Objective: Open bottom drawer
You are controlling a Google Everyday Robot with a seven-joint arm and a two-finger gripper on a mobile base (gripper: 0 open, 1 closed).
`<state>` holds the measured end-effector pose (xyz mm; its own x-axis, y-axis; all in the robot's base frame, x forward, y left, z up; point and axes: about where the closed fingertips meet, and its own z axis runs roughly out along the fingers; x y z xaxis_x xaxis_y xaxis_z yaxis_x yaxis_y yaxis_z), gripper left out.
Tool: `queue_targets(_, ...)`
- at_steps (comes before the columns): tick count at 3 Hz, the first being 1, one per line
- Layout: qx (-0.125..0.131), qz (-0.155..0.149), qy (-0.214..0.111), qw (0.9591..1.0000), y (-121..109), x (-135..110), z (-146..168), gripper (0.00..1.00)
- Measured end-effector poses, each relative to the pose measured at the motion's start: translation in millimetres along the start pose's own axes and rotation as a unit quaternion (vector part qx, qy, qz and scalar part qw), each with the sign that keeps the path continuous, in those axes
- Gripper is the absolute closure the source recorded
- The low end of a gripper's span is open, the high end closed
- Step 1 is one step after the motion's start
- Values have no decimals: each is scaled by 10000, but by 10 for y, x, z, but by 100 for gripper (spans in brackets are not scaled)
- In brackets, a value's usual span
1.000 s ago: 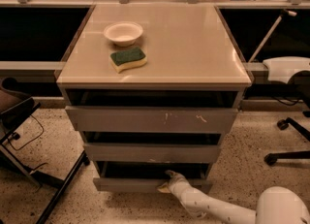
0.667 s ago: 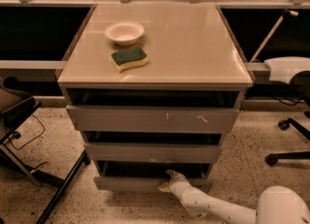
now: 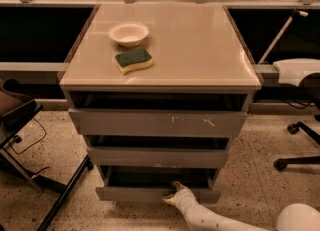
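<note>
The bottom drawer [image 3: 130, 193] is the lowest of three grey fronts on the beige cabinet. It stands pulled out a little, with a dark gap above its front. My gripper [image 3: 174, 191] reaches in from the lower right on a white arm [image 3: 210, 220] and sits at the drawer front's top edge, right of its middle. The middle drawer [image 3: 155, 157] and the scratched top drawer [image 3: 157, 123] also stand slightly out.
A white bowl [image 3: 128, 33] and a green-and-yellow sponge [image 3: 133, 60] lie on the cabinet top [image 3: 200, 45]. A dark chair frame [image 3: 30, 175] stands on the left. An office chair base [image 3: 300, 145] is on the right. The floor is speckled.
</note>
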<state>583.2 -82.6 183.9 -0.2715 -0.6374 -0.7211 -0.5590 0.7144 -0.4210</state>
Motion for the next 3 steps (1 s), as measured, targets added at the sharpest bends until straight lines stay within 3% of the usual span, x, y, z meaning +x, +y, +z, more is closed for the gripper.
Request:
queue_targets(1, 36, 323, 1, 9995, 171, -15, -116, 100)
queue_targets(3, 91, 428, 24, 9990, 214, -24, -225, 100)
